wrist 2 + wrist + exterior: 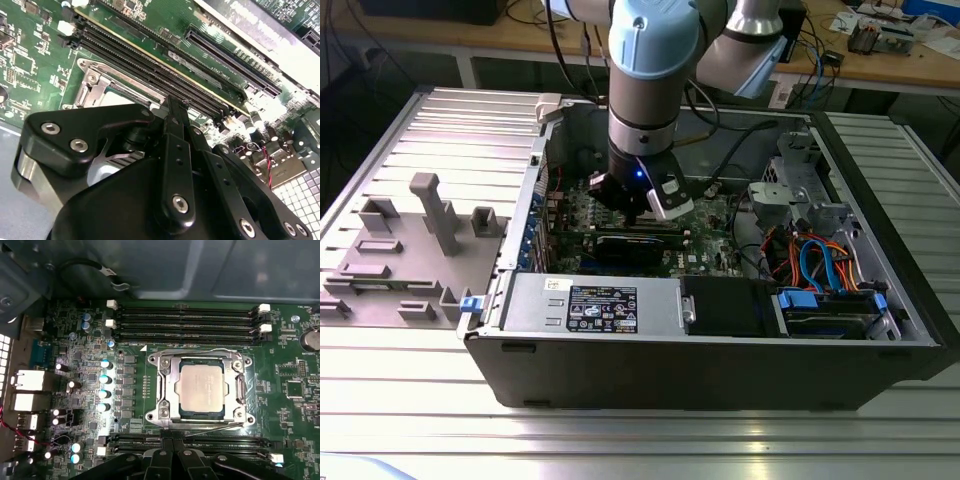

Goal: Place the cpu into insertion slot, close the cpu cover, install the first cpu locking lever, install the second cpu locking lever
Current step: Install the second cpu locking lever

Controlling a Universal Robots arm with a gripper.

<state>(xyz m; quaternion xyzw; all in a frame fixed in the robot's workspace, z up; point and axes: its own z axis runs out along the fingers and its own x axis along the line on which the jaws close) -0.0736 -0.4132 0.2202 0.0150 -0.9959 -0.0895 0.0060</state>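
cpu: the cpu (201, 388) sits flat in the slot (170, 395), silver top facing up, square to the socket in the first wrist view.
slot: it's on the green board (285, 415), with memory slots (185, 322) running along one side of it and more memory slots along the opposite side, next to the gripper.
cover: the cover (239, 390) is down over the cpu, its frame lying around the chip so the metal top shows through the window. In the second wrist view a corner of the cover (95, 87) pokes out past the gripper body.
levers: two thin wire levers, one (210, 351) along the side toward the far memory slots, the other (210, 426) along the side toward the gripper. Both look pretty much down flat, but I can't tell if they're hooked.
gripper: the gripper (167, 452) is just beside the socket edge, above the near memory slots. The fingers (176, 120) sit tight together with nothing between them, tip down close to the board. Can't tell if the tip touches anything.
arm: in the exterior view the arm (645, 90) reaches straight down into the open case (720, 370), gripper (638, 212) low over the board.
other stuff: a long black card (638, 243) lies just in front of the gripper in the exterior view, and grey fixtures (435, 215) sit outside the case on the exterior view's left.
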